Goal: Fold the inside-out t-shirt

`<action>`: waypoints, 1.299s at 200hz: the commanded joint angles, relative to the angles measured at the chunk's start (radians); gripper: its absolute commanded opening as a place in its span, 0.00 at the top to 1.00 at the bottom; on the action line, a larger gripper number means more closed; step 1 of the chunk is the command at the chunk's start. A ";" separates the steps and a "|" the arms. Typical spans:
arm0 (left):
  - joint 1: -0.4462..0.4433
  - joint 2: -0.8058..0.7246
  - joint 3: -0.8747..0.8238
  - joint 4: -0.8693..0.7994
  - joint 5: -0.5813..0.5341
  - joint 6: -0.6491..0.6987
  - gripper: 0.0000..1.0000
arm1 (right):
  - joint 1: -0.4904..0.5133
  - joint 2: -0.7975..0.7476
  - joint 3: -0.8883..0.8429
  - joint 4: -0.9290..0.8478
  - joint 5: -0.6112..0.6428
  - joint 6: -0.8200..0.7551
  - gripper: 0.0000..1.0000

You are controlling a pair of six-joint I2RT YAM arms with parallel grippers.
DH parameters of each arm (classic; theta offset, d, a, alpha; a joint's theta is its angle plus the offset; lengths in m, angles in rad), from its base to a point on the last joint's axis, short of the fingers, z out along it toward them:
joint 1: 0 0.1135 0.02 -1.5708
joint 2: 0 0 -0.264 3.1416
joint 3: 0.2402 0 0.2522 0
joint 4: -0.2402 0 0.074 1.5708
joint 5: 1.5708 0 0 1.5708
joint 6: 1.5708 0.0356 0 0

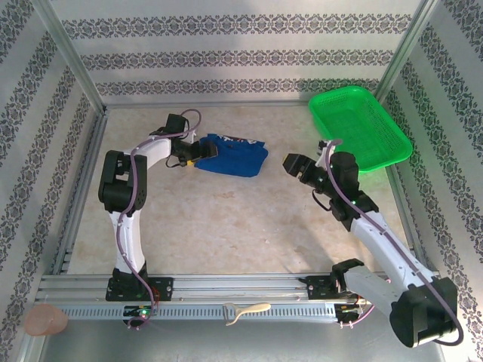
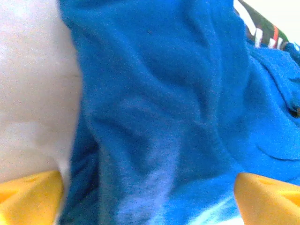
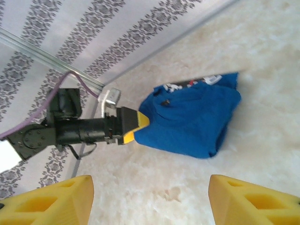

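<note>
Left hand (image 1: 198,154) wide open at t-shirt (image 1: 235,156)

T-shirt (image 1: 235,154) on the table (image 1: 226,226), basket (image 1: 361,128) well to its right.

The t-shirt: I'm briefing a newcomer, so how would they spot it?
Far on the pale table, left of the green plastic mesh basket, lies a folded royal-blue cotton t-shirt. It sits at the yellow tips of the left hand, the only blue thing there.

Table (image 1: 226,226): beige mottled top, metal frame rails around it. Shirt (image 1: 235,156) lies folded, upper centre of frame. Green basket (image 1: 362,128) sits at upper-right corner.
</note>
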 commanded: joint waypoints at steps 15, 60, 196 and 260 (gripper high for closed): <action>-0.040 0.002 -0.055 0.043 0.055 -0.033 0.47 | 0.018 -0.083 -0.078 -0.080 0.058 0.030 0.34; 0.024 -0.062 -0.080 0.054 0.007 -0.056 1.00 | 0.020 -0.185 -0.077 -0.198 0.096 0.006 0.34; 0.448 -0.025 0.217 -0.280 -0.093 0.228 0.03 | -0.007 -0.157 -0.040 -0.293 0.155 -0.060 0.19; 0.446 -0.357 0.090 -0.099 -0.098 0.106 0.00 | -0.033 -0.094 0.090 -0.403 0.541 -0.252 0.02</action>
